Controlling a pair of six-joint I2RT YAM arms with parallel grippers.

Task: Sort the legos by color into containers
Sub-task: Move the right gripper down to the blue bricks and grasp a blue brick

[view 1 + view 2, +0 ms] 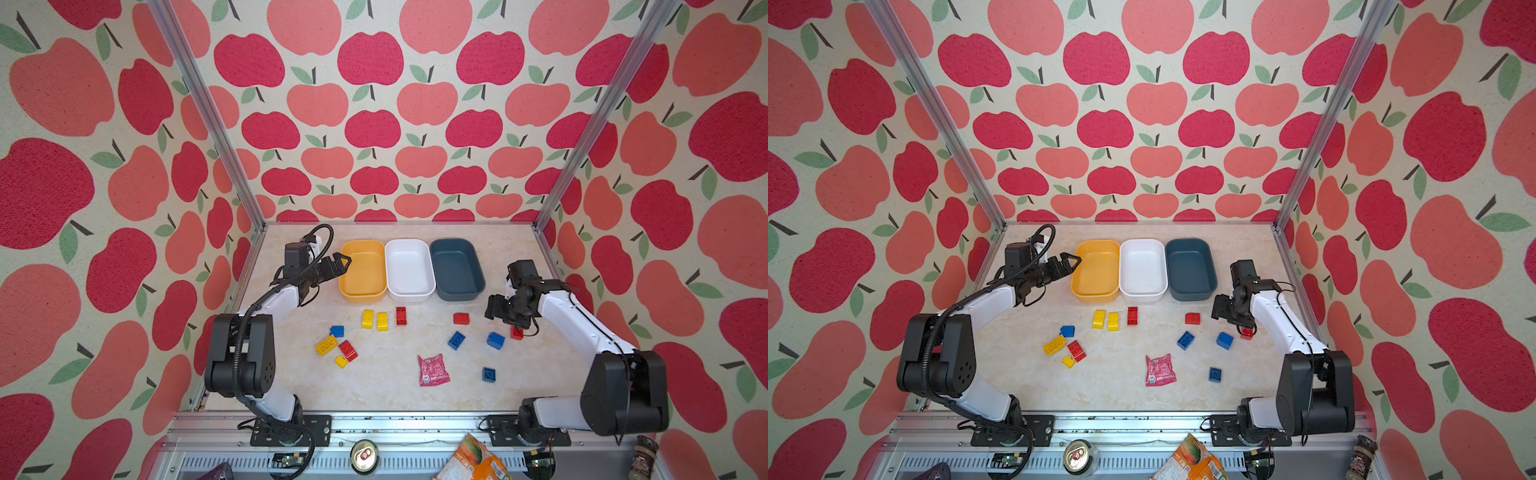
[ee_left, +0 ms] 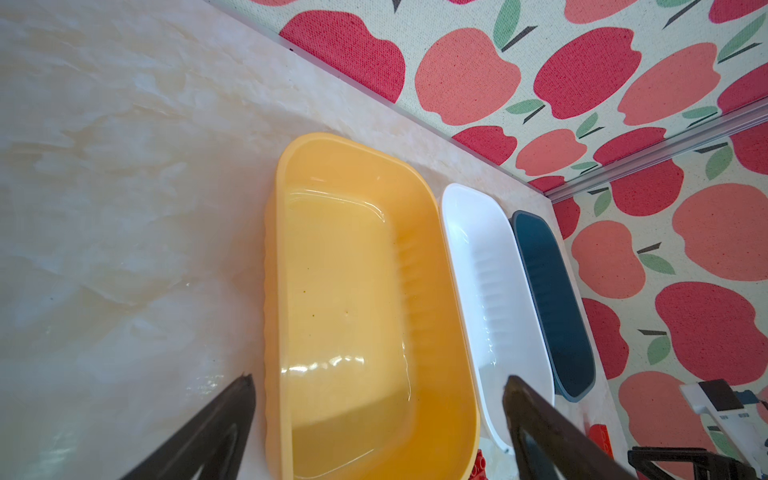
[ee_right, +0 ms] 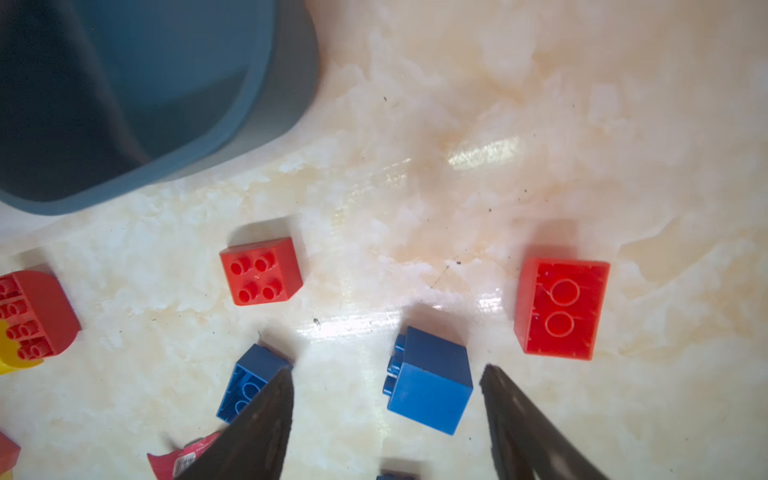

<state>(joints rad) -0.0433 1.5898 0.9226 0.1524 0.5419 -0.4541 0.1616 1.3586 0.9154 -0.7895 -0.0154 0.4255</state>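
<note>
Right gripper (image 3: 386, 370): jaws apart, gripping nothing. Blue brick (image 3: 430, 382) lies on the table between the fingertips, touching neither, on the robot's side of the dark blue-grey bin (image 3: 282, 83). Left gripper (image 2: 379, 377): jaws wide apart at the yellow bin (image 2: 353, 270), the row's far end from the blue-grey bin.
</note>
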